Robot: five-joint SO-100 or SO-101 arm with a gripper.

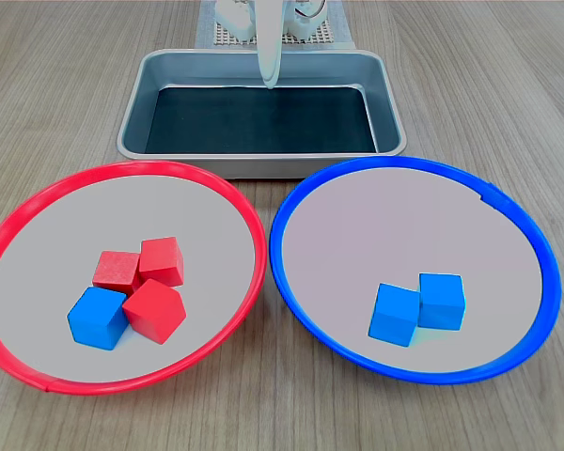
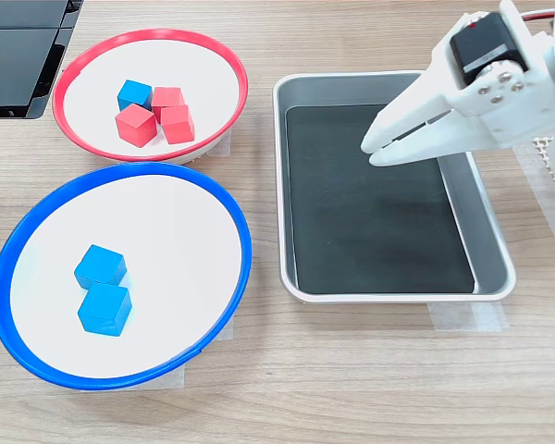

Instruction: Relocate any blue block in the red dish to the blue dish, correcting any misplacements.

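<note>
The blue block (image 1: pixel 98 318) lies in the red dish (image 1: pixel 221 193), touching the three red cubes (image 1: pixel 141 284), while two other blue cubes (image 1: pixel 418 308) already sit in the blue dish (image 1: pixel 517 221). The end effector (image 2: pixel 374 148) hangs empty over the metal tray (image 2: pixel 279 185), its jaws nearly together, so I judge the pick not yet begun: it must reach across, open and close on that block without catching its red neighbours. All rests on a pale wooden desk (image 2: pixel 351 370).

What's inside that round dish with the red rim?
The red-rimmed round dish holds three red cubes and one blue cube, clustered touching. Whether anything lies beneath them is hidden.
</note>
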